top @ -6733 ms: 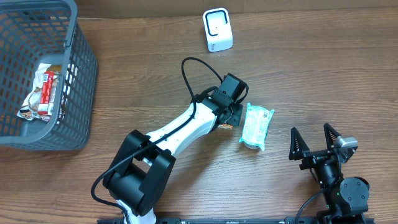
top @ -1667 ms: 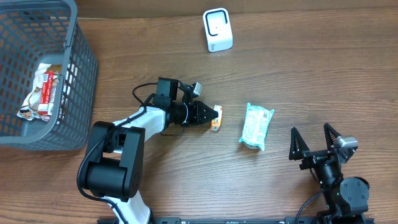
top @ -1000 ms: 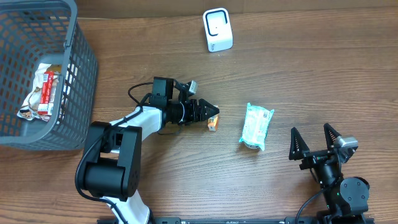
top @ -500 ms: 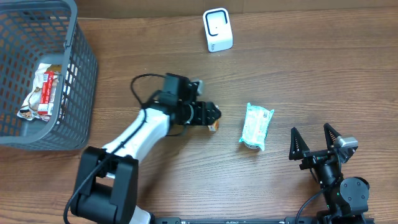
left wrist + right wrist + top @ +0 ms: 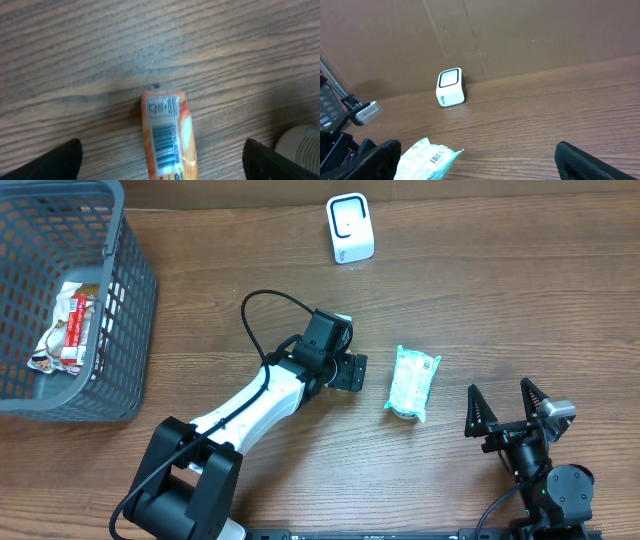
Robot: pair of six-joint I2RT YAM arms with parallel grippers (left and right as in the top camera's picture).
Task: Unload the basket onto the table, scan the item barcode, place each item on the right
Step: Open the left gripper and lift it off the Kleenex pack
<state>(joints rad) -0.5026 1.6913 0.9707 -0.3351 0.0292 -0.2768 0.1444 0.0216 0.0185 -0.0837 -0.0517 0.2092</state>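
A small orange packet (image 5: 167, 134) lies flat on the wood table with its barcode label facing up. My left gripper (image 5: 164, 167) hangs straight above it, open, its black fingertips (image 5: 57, 161) far out on either side and touching nothing. From overhead the left gripper (image 5: 346, 372) hides the packet. The white scanner (image 5: 350, 228) stands at the back of the table, apart from both arms, and its window shows in the right wrist view (image 5: 451, 87). My right gripper (image 5: 508, 416) rests open and empty near the front right edge.
A green-and-white wipes packet (image 5: 412, 382) lies just right of the left gripper; its barcode shows in the right wrist view (image 5: 427, 159). A grey basket (image 5: 128, 300) with a snack wrapper (image 5: 68, 328) inside stands at the far left.
My left gripper has opened and let go of the orange packet, which now lies on the table. The left arm shifted a little sideways over it. The right arm stayed still.
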